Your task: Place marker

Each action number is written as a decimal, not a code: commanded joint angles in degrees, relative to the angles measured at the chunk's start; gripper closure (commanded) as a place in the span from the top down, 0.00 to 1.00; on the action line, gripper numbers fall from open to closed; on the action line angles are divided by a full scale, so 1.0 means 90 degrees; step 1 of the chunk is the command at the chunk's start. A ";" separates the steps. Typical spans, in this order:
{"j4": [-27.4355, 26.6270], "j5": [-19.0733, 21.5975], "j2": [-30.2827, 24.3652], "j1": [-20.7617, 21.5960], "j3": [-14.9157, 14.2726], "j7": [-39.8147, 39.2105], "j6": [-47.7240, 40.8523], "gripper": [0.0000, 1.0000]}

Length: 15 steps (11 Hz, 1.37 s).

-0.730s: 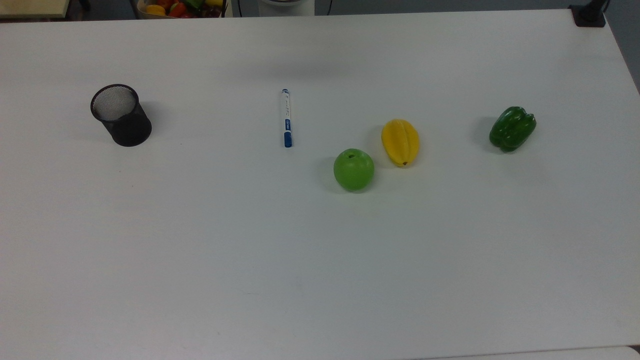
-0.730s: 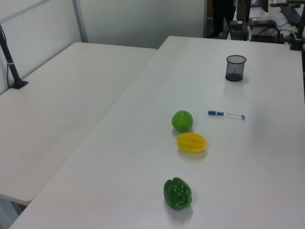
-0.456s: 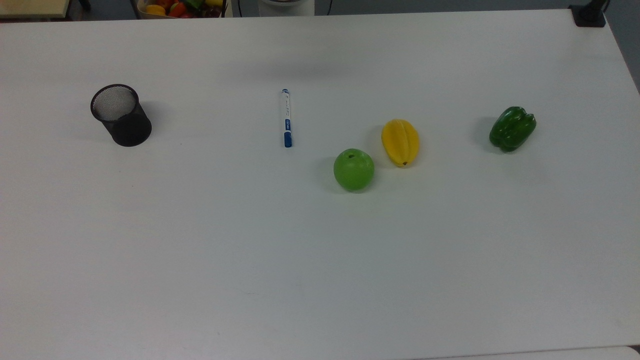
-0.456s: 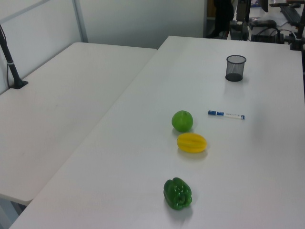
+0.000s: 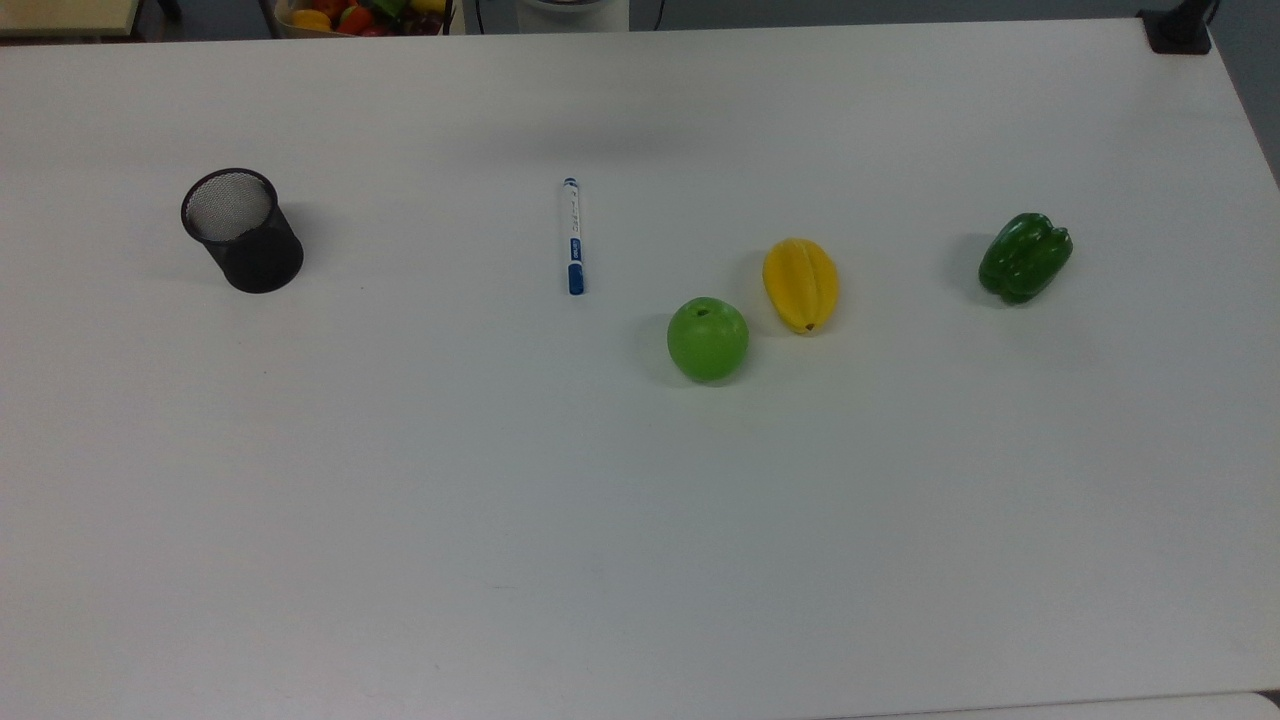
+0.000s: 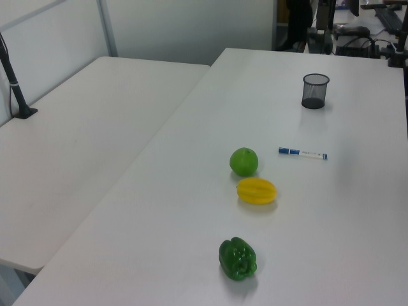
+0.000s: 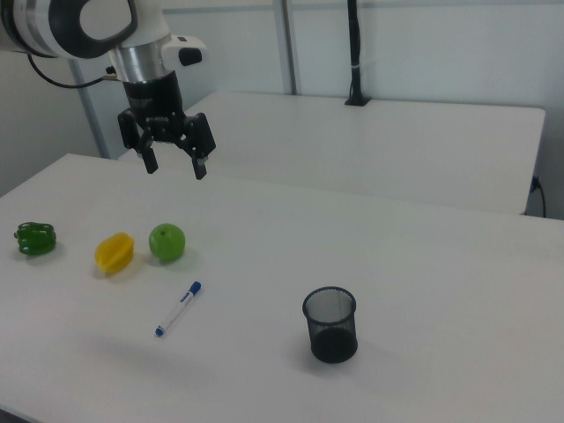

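A robot claw [image 7: 174, 165] hangs with fingers spread above a white surface [image 7: 423, 264]. Below lie a marker [image 7: 178, 308], green apple [image 7: 166, 241], yellow starfruit [image 7: 115, 252], green pepper [image 7: 35, 239] and an upright black mesh cup [image 7: 330, 324].

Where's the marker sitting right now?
The marker lies flat on the white table, between the black mesh cup on the top view's left and the green apple on the top view's right, nearer the apple.
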 commanded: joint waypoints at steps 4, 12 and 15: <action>-0.0336 0.0112 -0.0086 -0.0021 0.0069 -0.0122 0.0324 1.00; -0.1810 0.0103 0.0001 -0.0021 0.0225 -0.0053 0.2060 1.00; -0.2163 0.0035 0.0215 -0.0021 0.0235 -0.0053 0.2287 1.00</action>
